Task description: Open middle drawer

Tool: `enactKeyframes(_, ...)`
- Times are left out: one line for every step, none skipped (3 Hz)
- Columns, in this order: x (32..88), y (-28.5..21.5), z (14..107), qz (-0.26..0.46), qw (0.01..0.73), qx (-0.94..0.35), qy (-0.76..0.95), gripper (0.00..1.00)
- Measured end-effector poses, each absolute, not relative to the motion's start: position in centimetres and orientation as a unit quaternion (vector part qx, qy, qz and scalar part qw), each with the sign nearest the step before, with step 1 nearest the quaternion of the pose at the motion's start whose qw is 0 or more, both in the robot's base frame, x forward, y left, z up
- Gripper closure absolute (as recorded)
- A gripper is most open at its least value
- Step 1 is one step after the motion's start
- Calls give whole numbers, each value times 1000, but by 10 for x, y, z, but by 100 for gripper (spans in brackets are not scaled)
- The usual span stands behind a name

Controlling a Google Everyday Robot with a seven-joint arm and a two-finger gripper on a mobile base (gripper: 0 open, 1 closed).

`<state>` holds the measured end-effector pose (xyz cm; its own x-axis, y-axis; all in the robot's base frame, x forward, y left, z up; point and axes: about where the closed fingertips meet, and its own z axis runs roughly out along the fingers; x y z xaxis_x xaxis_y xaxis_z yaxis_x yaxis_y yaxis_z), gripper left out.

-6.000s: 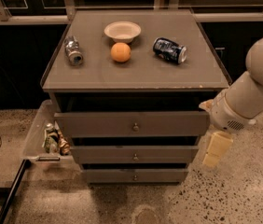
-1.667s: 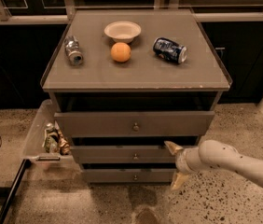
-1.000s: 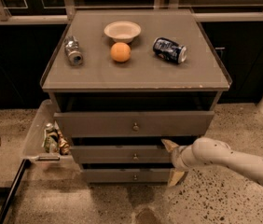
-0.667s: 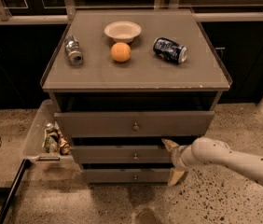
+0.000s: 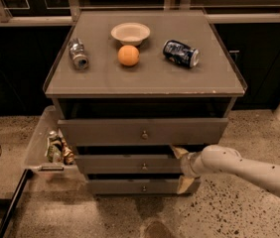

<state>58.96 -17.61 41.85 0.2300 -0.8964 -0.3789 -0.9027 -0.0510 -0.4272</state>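
Note:
The middle drawer [image 5: 115,164] is the second grey-brown front of the cabinet, with a small round knob [image 5: 144,166]. It stands out slightly less than the top drawer [image 5: 105,132] above it. My gripper [image 5: 180,168] reaches in from the right on a cream arm [image 5: 239,166] and is at the right end of the middle drawer front. It is open: one finger [image 5: 178,151] is above the front's top edge and the other finger [image 5: 183,185] hangs below its bottom edge. The drawer's inside is hidden.
The lowest drawer [image 5: 125,187] sits just under the gripper. On the cabinet top [image 5: 100,81] are a white bowl [image 5: 130,32], an orange [image 5: 128,55], a silver can [image 5: 78,54] and a blue can [image 5: 180,53], both lying down. A clear bin [image 5: 36,145] with items hangs at the left.
The arm has come down from the upper right to the middle drawer's right end. Over the last second the gripper edged slightly left; the drawer front has not visibly moved.

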Motion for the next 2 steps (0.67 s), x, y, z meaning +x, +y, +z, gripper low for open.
enactKeyframes(600,-179,412,4,294,-725,623,0)
enactKeyframes(606,-186,402,6,286,-720,632,0)
